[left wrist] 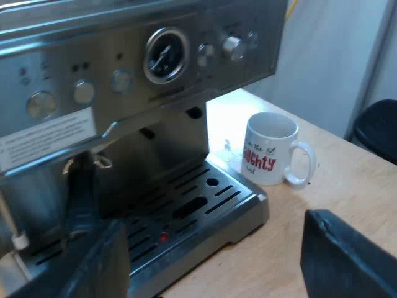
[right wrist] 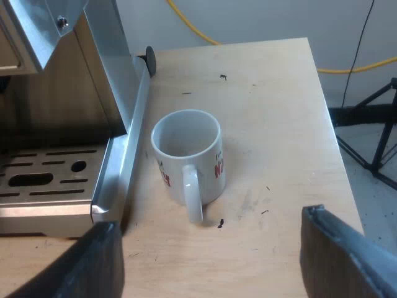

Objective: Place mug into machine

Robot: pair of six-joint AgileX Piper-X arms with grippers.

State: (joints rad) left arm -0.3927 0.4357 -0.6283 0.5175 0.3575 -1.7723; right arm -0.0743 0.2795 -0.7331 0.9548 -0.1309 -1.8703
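Right end effector point(right wrist: 211, 218) spread wide, mug point(right wrist: 186, 155) upright just ahead

The light is soft and even, rather bright. The steel front of the espresso machine point(left wrist: 93, 81) shows pale glare, and a white patch lies on the table point(left wrist: 353, 186) near the mug point(left wrist: 268, 152). Under the machine's head it is dim.

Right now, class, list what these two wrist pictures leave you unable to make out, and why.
1. Red lettering on the white ceramic mug: left wrist view, its start wraps round the mug's curve.
2. White label on the front of the steel espresso machine: left wrist view, print too small to read.
3. Machine's top: both views, cut off by the edge.
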